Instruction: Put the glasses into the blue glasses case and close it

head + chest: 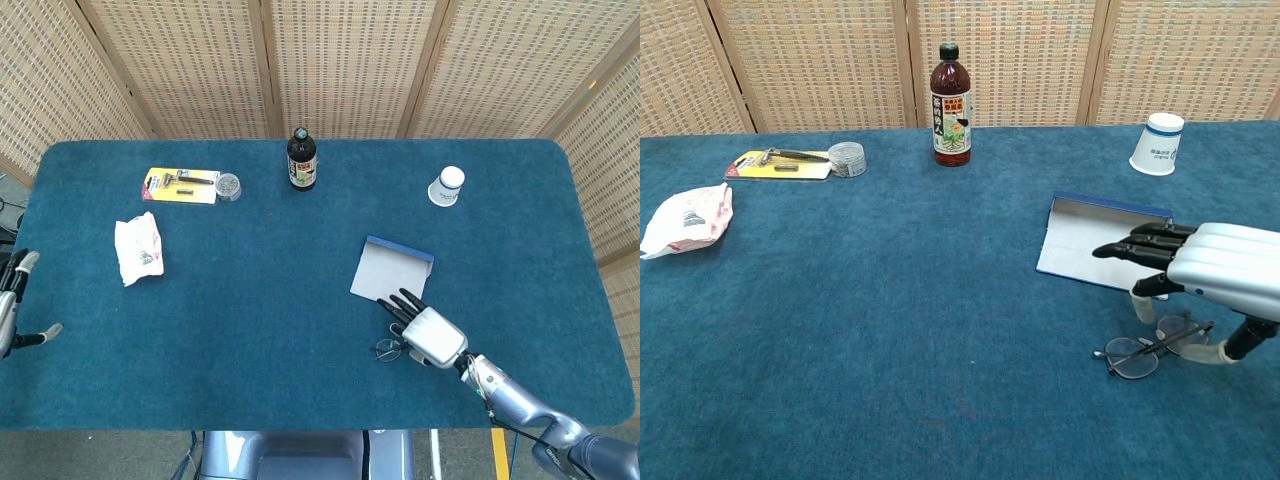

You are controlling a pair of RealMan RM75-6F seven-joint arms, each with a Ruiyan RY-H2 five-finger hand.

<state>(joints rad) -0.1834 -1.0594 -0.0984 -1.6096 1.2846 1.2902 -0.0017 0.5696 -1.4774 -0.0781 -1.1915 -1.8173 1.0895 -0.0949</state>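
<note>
1. The right hand point(1220, 270) is hovering over the glasses point(1153, 348) with its palm facing down; in the head view the same hand point(428, 330) is covering most of the frames.
2. Its fingers point(1140, 247) are stretching out flat and close together toward the case point(1090, 245), with their tips lying over the case's near edge; they are holding nothing.
3. The thumb is pointing sideways, its tip over the right lens of the glasses; whether it is touching them is hard to tell from either view.
4. The glasses are lying on the table point(890, 330), just in front of the case on the robot's side, with one lens point(388, 350) sticking out from under the hand in the head view.
5. The case is lying open, its pale inside facing up and its blue rim point(400, 247) showing along the far edge.
6. The left hand point(12, 305) is sitting at the table's left edge, well apart from everything; it is holding nothing and its fingers are looking spread, though only part of it is showing.
7. A bottle point(950, 105) is standing upright at the far side of the table, and a paper cup point(1158, 144) is standing upside down to the right of it.
8. A yellow card point(780, 164) with a razor is lying at the far left with a small round tin point(847, 158) touching its right end, and a crumpled packet point(688, 219) is lying nearer the robot.
</note>
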